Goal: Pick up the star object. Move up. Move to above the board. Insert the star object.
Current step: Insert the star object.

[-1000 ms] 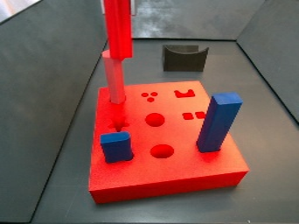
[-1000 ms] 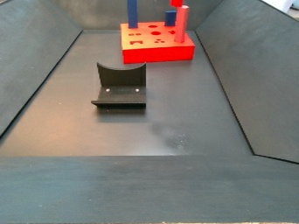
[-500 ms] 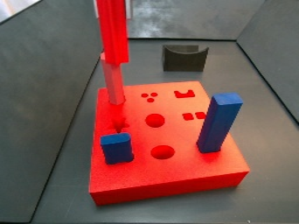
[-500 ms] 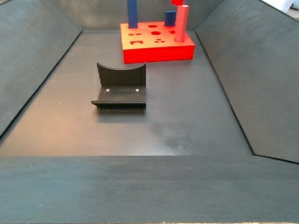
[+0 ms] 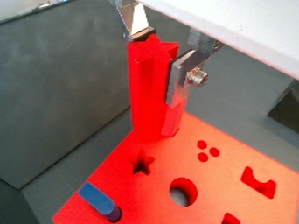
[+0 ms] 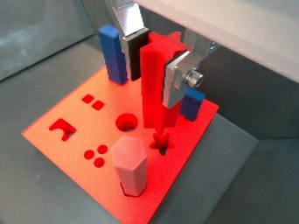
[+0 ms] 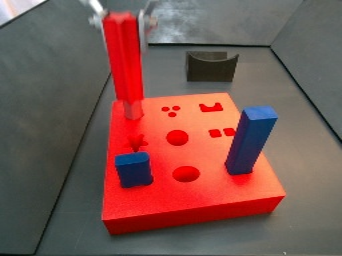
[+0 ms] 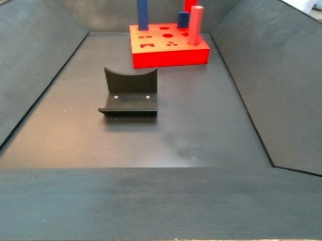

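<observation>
My gripper (image 6: 158,57) is shut on the star object (image 6: 156,87), a slim bright red post held upright by its top end. The silver fingers (image 5: 184,74) press on two opposite sides of it. It also shows in a wrist view (image 5: 149,87) and in a side view (image 7: 123,60), with the gripper (image 7: 120,10) at the top edge. Its lower end hangs just above the board (image 7: 214,195), close to the star hole (image 6: 162,144), which also shows in a wrist view (image 5: 143,163) and in a side view (image 7: 138,140).
A pinkish hexagonal post with a pale top (image 6: 129,162) stands in the board beside the star hole. A short blue block (image 7: 132,168) and a tall blue block (image 7: 250,140) also stand in the board. The fixture (image 8: 130,91) stands on the floor, away from the board (image 8: 168,45).
My gripper has come down with the star object and shifted slightly left in the side view. The post's lower end is now much nearer the board.
</observation>
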Robot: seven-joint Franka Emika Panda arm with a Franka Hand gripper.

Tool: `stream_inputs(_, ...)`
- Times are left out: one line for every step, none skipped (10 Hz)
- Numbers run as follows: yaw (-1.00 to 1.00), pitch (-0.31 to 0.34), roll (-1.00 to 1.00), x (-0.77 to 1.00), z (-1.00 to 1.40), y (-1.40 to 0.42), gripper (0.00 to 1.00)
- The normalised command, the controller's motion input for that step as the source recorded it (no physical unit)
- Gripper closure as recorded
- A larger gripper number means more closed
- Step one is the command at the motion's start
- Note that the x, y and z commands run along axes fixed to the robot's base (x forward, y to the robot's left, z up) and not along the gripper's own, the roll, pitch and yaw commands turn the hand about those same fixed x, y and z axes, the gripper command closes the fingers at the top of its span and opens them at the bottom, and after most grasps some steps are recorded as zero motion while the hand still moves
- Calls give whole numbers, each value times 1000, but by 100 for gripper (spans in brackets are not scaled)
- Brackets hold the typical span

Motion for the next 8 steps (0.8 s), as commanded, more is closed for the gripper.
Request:
stream_inputs(80,-66,144,0,-863,-174,100)
stream_inputs(0,-127,146,0,-886,-226,100)
stream_inputs(-154,-160,124,0,-734,-197,100)
stream_inputs(-277,-130,106,20,-583,-171,100)
stream_inputs(-311,-89,73,17,-451,-60,100)
stream_inputs(-57,0,77,0,-363,0,100)
stream_inputs(20,0,103,0,-511,0,100)
stream_inputs(66,0,101,0,-531,0,100)
